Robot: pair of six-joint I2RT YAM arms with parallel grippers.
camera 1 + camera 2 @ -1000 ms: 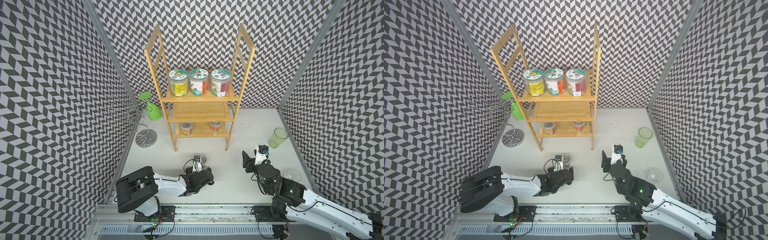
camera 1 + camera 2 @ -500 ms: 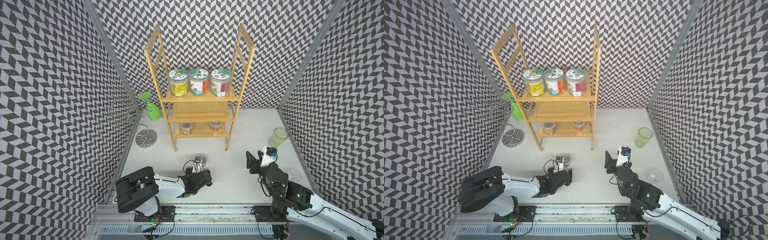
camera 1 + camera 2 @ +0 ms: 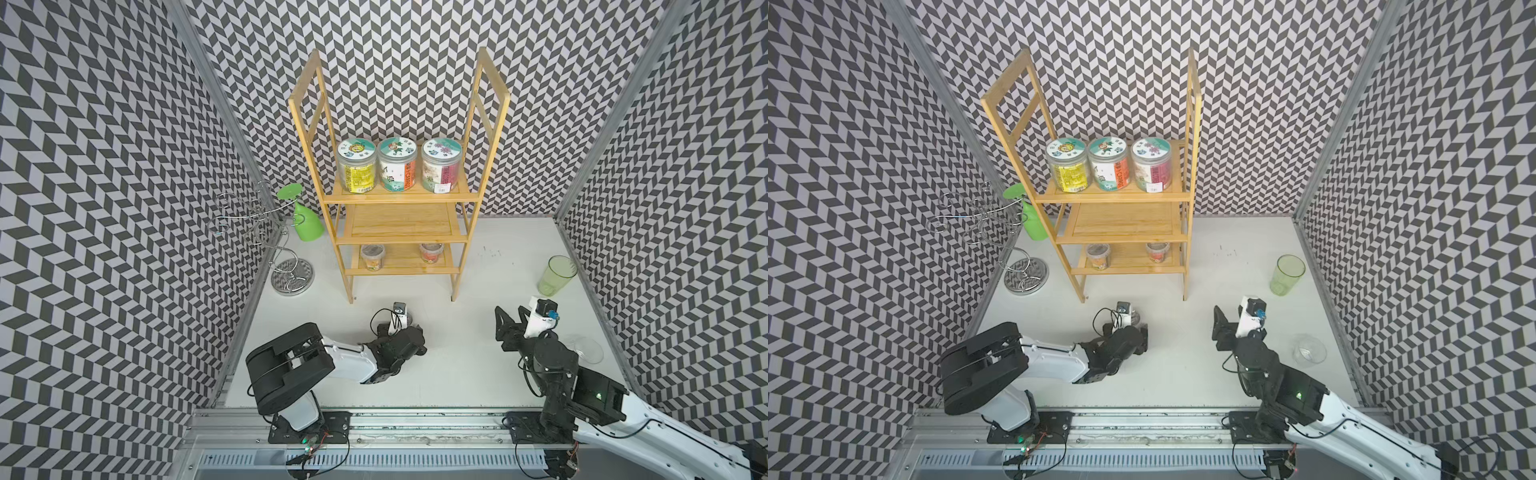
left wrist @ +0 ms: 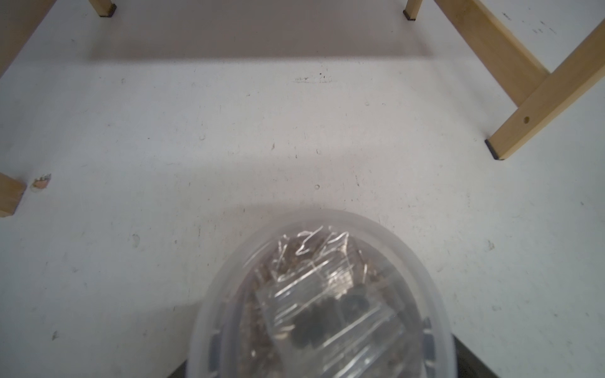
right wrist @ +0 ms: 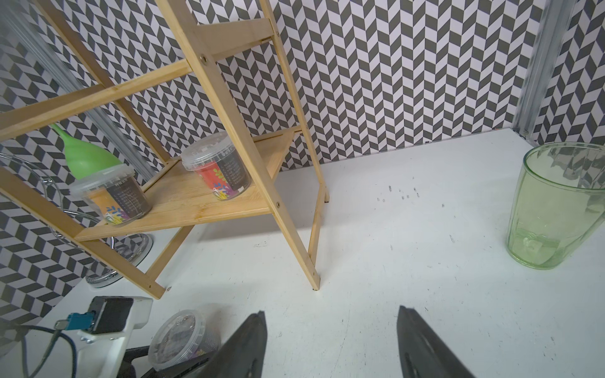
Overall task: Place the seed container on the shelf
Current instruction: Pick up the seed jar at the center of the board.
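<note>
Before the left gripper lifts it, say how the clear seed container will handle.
The seed container looks like thin plastic, so it probably flexes if squeezed. Seeds and a crinkled bag show through its lid: likely light, contents may shift.

You're looking at a lab robot cell: chevron-print wall panels (image 3: 104, 208) box in a white tabletop (image 3: 478, 374), an aluminium rail (image 3: 415, 419) with exposed wiring runs along the front, a bamboo shelf (image 3: 399, 220) sits near the back.

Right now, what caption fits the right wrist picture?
Wooden shelf holding two tubs, a green cup, one seed tub left out.
</note>
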